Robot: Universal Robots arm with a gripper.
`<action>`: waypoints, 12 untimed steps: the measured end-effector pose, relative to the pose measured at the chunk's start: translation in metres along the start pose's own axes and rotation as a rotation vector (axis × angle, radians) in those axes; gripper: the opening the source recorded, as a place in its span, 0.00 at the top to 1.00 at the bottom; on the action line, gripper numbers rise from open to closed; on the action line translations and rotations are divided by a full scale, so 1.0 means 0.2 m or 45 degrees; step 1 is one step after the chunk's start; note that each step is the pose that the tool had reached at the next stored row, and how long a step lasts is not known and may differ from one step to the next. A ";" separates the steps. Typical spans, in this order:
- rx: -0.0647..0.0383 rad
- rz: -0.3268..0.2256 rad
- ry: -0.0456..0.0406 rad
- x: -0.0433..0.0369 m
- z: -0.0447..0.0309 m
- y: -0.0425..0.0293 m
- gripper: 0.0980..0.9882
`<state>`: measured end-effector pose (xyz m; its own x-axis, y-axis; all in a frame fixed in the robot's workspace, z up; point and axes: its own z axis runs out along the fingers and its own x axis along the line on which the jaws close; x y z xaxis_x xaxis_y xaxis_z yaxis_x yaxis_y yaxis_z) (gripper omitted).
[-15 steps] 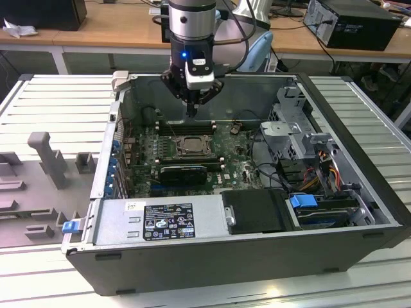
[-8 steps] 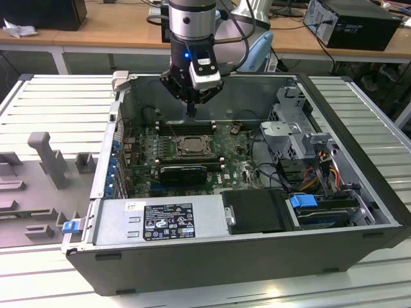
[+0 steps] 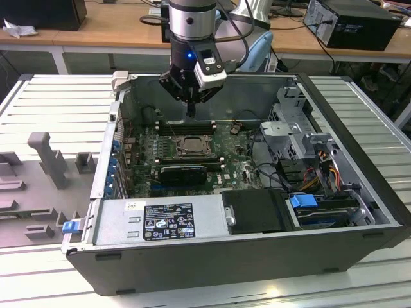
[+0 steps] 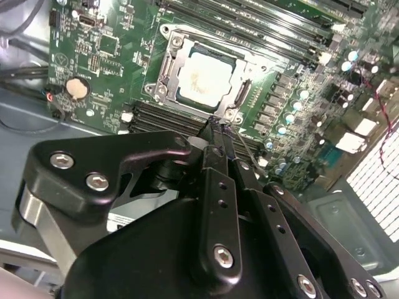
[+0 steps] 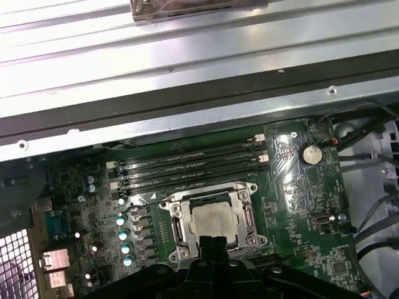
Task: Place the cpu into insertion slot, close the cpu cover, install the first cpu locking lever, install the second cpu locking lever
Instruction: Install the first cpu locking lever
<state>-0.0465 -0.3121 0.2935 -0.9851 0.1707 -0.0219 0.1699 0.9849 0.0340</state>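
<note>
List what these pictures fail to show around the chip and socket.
- First wrist view: the hand covers the socket edge next to it.
- Second wrist view: the hand blocks the board on that side of the socket.
- Exterior view: the chip is too small to tell how it sits.

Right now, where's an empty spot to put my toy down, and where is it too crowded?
The ribbed table is bare at the exterior view's left, beyond the grey blocks, and at its right, past the computer case. Inside the case it is crowded: the gripper hangs by the cpu, with cables nearby.
</note>
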 end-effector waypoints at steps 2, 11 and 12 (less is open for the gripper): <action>-0.001 -0.044 0.001 0.000 0.000 0.000 0.99; -0.008 -0.343 0.012 0.002 0.000 -0.001 0.99; -0.008 -0.347 0.012 0.008 0.000 -0.002 0.99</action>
<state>-0.0481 -0.3122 0.2936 -0.9947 -0.1007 -0.0218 -0.1014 0.9942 0.0346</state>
